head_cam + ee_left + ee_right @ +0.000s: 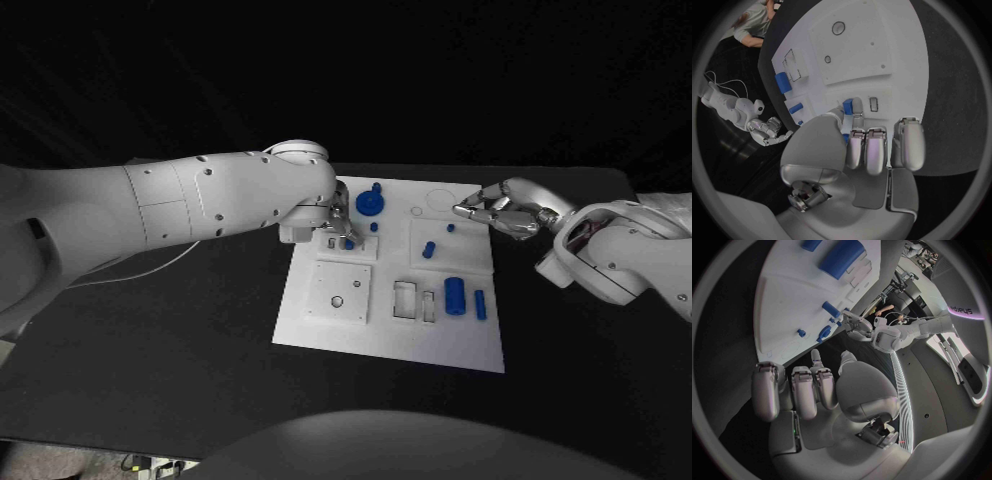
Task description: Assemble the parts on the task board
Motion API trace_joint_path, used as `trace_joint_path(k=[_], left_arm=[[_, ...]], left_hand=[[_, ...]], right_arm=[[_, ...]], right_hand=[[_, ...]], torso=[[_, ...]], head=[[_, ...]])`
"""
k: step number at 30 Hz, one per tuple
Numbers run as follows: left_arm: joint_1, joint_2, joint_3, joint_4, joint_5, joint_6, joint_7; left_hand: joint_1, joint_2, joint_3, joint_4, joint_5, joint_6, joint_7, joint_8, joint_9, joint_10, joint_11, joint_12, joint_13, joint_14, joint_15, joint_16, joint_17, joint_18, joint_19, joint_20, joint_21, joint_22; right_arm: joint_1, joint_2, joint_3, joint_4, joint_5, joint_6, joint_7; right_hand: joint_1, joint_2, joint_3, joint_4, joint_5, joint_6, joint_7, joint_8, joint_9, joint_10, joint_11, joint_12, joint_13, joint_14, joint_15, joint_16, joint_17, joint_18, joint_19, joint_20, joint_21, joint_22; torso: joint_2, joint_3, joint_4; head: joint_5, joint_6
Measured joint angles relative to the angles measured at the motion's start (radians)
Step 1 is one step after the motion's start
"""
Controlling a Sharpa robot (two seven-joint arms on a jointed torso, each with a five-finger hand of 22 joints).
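The white task board (378, 325) lies mid-table. My left hand (332, 222) is over its far left part and pinches a small blue part (349, 243) between thumb and a finger, above the board's surface; the pinch on that blue part (847, 107) also shows in the left wrist view, beside a small rectangular slot (874, 104). My right hand (498, 212) hovers at the board's far right edge with fingers curled and nothing in them (811, 390). A round blue knob (371, 203) stands at the far edge. A long blue cylinder (454, 293) and a thinner blue piece (480, 305) lie on the right.
Small blue pegs (430, 248) (449, 228) stand mid-board. A raised square plate (342, 292) with a hole sits on the board's left, with rectangular slots (411, 300) beside it. Black table (173, 330) surrounds the board. A thin white cable (144, 270) trails at the left.
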Motion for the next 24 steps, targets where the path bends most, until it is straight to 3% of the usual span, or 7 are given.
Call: trace_joint_path(k=[12,20,24], left_arm=[[-0.002,0.001,0.001,-0.007,0.0,0.0,0.002],[-0.003,0.001,0.001,-0.006,0.001,-0.002,0.003],[-0.003,0.0,0.002,-0.005,0.001,-0.006,0.003]], left_hand=[[-0.011,0.009,-0.003,0.003,-0.018,-0.006,0.006,-0.002,0.0,-0.004,0.004,0.0,0.0,0.0,0.0,0.0,0.001,0.0,-0.004,0.004,-0.004,0.0],[-0.129,0.024,-0.072,0.008,-0.09,-0.04,0.018,-0.005,0.035,-0.002,0.02,0.0,0.0,0.0,0.015,0.0,0.001,0.0,-0.005,0.009,-0.007,0.0],[-0.163,0.036,-0.097,0.008,-0.1,-0.056,0.016,0.006,0.051,-0.002,0.02,0.0,0.0,0.0,0.015,0.0,0.001,0.0,-0.003,0.011,-0.008,0.0]], right_arm=[[-0.001,-0.001,0.0,0.0,0.0,0.002,-0.001],[-0.002,-0.001,0.0,0.0,0.0,0.003,-0.001],[-0.002,-0.001,0.0,0.0,0.0,0.003,-0.001]], right_hand=[[0.0,0.0,0.0,0.0,0.0,0.0,0.0,0.0,-0.001,0.0,0.0,0.0,0.0,0.0,0.0,0.0,0.0,0.0,0.0,0.0,0.0,0.0],[0.0,0.0,0.0,0.0,0.0,0.0,0.0,0.0,-0.001,0.0,0.0,0.0,0.0,0.0,0.0,0.0,0.0,0.0,0.0,0.0,0.0,0.0],[0.0,0.0,0.0,0.0,0.0,0.0,0.0,0.0,-0.001,0.0,0.0,0.0,0.0,0.0,0.0,0.0,0.0,0.0,0.0,0.0,0.0,0.0]], torso=[[0.0,0.0003,0.0007],[0.0,0.0003,0.0007],[0.0,0.0003,0.0007]], head=[[0.0,0.0],[0.003,0.0],[0.003,0.0]])
